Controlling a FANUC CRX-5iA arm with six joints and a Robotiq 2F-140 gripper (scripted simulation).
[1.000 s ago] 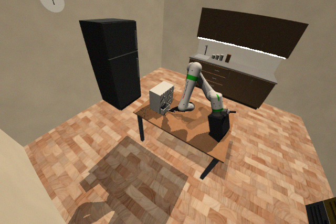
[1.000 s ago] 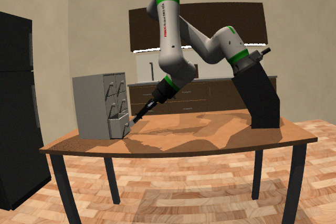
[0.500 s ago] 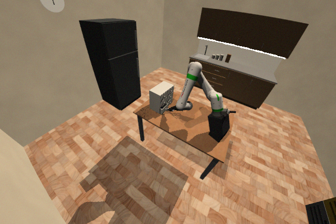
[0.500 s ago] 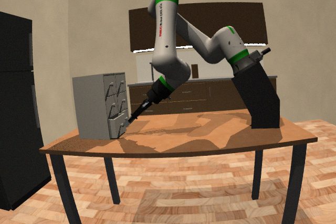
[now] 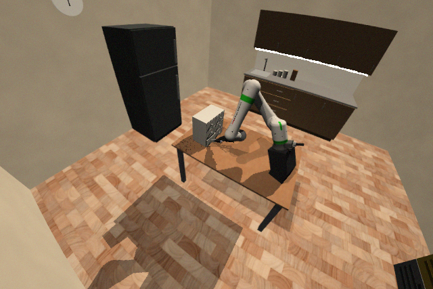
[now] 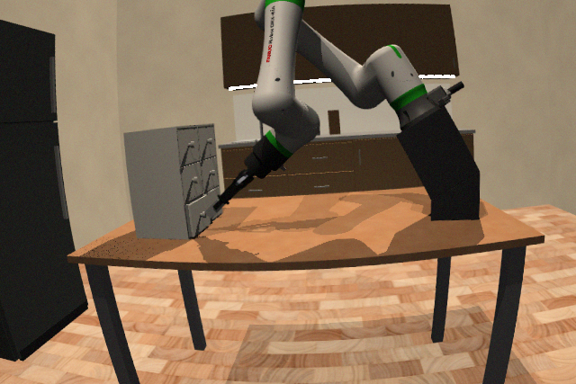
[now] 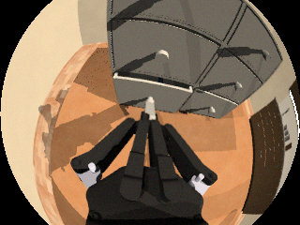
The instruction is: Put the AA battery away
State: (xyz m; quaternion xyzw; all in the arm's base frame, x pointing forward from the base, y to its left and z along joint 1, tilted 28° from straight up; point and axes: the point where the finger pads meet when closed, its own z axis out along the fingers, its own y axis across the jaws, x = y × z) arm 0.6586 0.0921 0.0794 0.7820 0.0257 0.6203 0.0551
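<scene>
The small chest (image 5: 200, 132) (image 6: 153, 180) (image 7: 180, 39) stands upright at the table's end. Its bottom drawer (image 6: 192, 218) (image 7: 133, 92), in the left column of the wrist view, stands out a little, with a narrow gap behind its front's pale top rim. A small dark blue spot shows in that gap; I cannot tell what it is. The other drawers look pushed in. My gripper (image 6: 217, 206) (image 7: 148, 108) is shut and empty, its fingertips at the knob of that bottom drawer; they seem to touch it. No AA battery can be made out in any view.
The wooden table (image 5: 231, 166) (image 6: 279, 249) carries the chest at one end and the black robot base (image 5: 281, 163) (image 6: 446, 175) at the other. Knobs (image 7: 162, 54) (image 7: 238, 85) stick out from the other drawers, above and beside the fingers. The black fridge (image 5: 153, 86) stands beyond the table.
</scene>
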